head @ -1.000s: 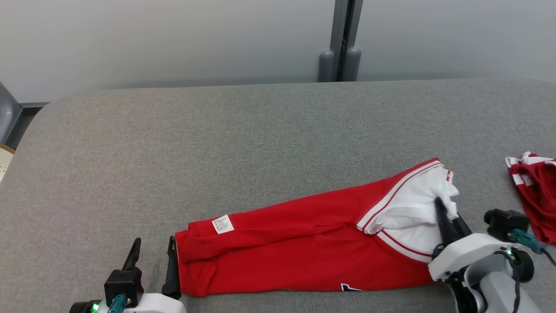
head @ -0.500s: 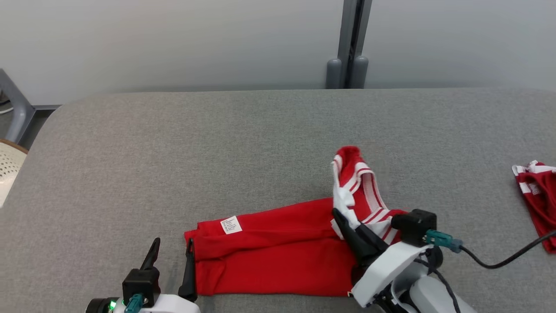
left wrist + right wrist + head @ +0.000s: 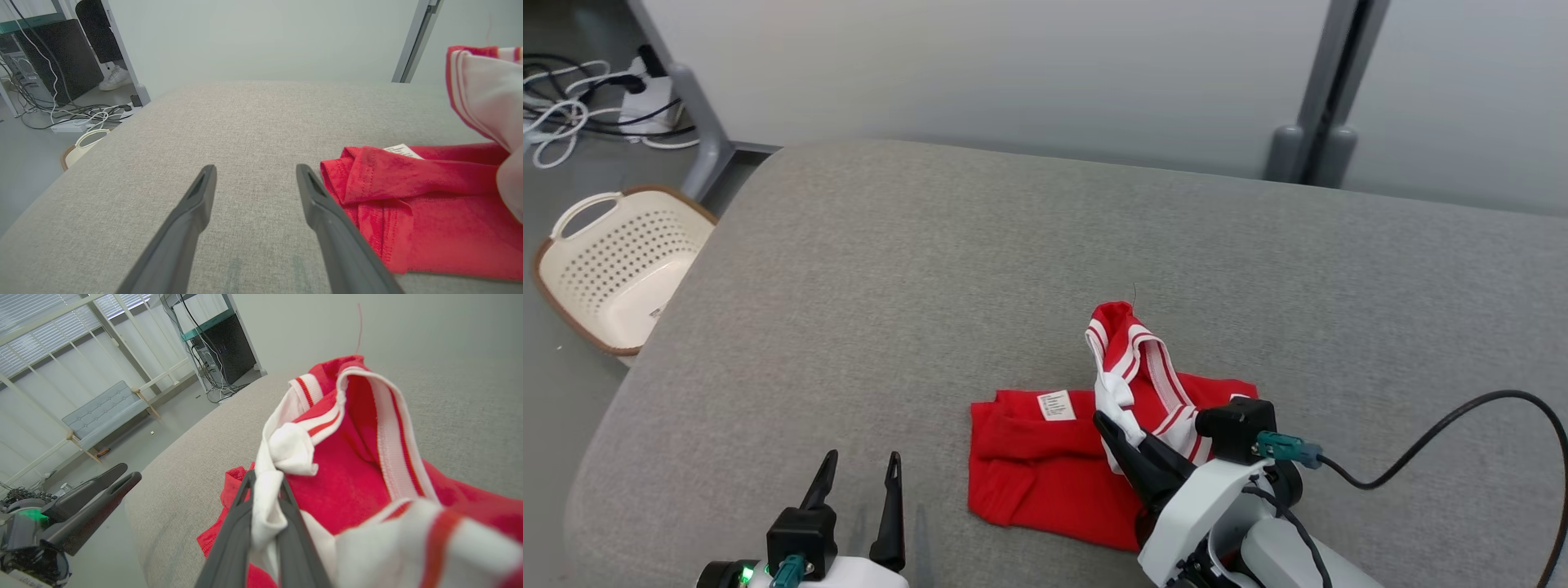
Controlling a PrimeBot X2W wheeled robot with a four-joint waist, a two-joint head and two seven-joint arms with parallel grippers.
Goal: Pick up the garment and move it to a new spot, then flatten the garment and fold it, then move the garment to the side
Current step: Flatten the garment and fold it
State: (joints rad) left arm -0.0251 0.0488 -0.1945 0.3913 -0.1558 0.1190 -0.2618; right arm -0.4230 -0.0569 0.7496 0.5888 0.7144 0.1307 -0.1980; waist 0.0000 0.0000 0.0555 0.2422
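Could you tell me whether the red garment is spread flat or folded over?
Mid-fold: the right claw pinches the garment by its striped end, raised over the flat half.

Head view: set high, tilted forward and down over the grey worktop [image 3: 915, 245]. Wall at top, floor and basket [image 3: 613, 261] at left. Left claw [image 3: 863, 457] low left, right claw [image 3: 1104, 423] low right.
Left wrist view: low, close above the worktop, facing along its own fingers toward the wall.
Right wrist view: rolled, very close on the red garment [image 3: 339, 465], facing the robot's left, with the left claw in its lower-left corner.
Shared: garment in all three views; basket in head and left wrist views.
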